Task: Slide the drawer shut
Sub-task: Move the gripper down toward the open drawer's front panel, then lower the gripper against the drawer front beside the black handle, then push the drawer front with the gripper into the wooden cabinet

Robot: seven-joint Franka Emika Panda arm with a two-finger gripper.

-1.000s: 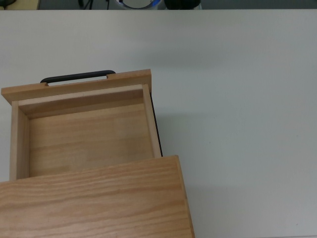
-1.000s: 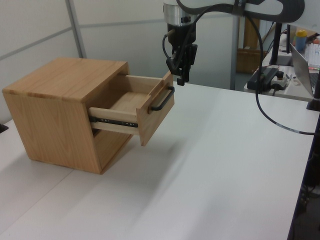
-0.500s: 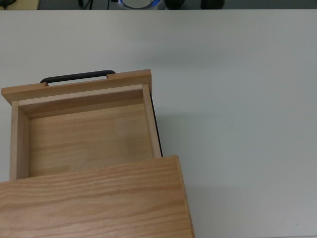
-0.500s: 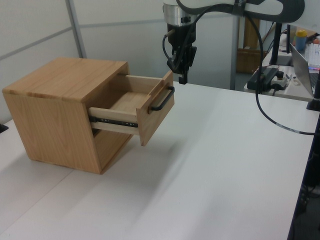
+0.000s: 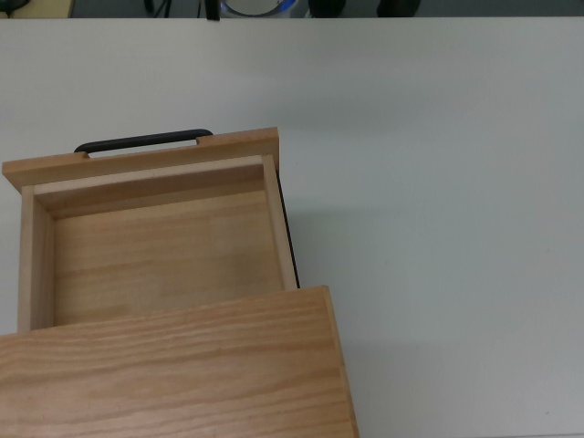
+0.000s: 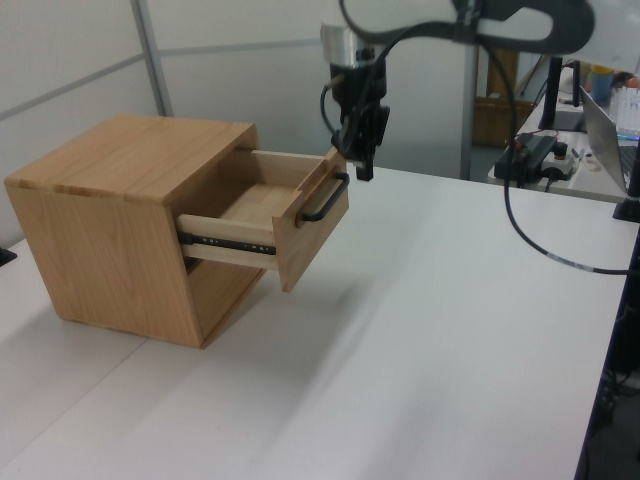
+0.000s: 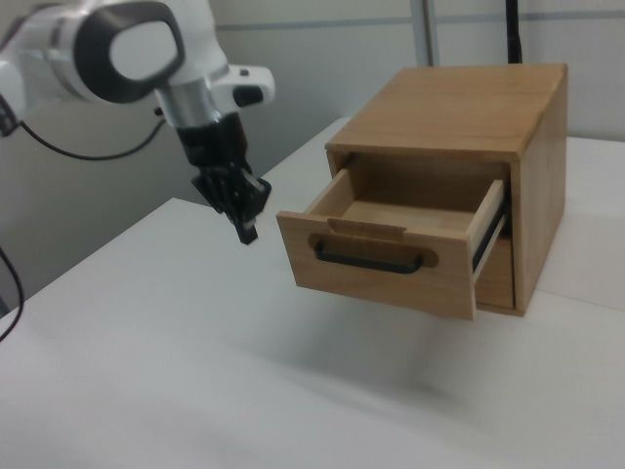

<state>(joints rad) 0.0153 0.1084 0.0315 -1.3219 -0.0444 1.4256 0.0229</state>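
The drawer (image 6: 312, 228) stands pulled well out of the wooden cabinet (image 6: 110, 200), its inside bare (image 5: 155, 251). A black bar handle (image 7: 369, 259) runs across its front panel (image 7: 386, 269). In the top view the handle (image 5: 141, 141) shows along the panel's far edge. My gripper (image 6: 362, 170) points down beside the panel's upper far corner, fingers shut with nothing held. In the right view the gripper (image 7: 246, 232) hangs to the right view's left of the drawer front, a small gap apart. The top view shows only the gripper's fingertips, at its top edge.
The cabinet sits on a white table (image 6: 430, 330). Its grained top (image 5: 173, 374) fills the top view's lower left. The arm's black cable (image 6: 525, 215) loops down at the left view's right. A power strip (image 6: 535, 155) and laptop edge (image 6: 610, 120) lie on a desk behind.
The gripper has dropped a little. The drawer has not moved.
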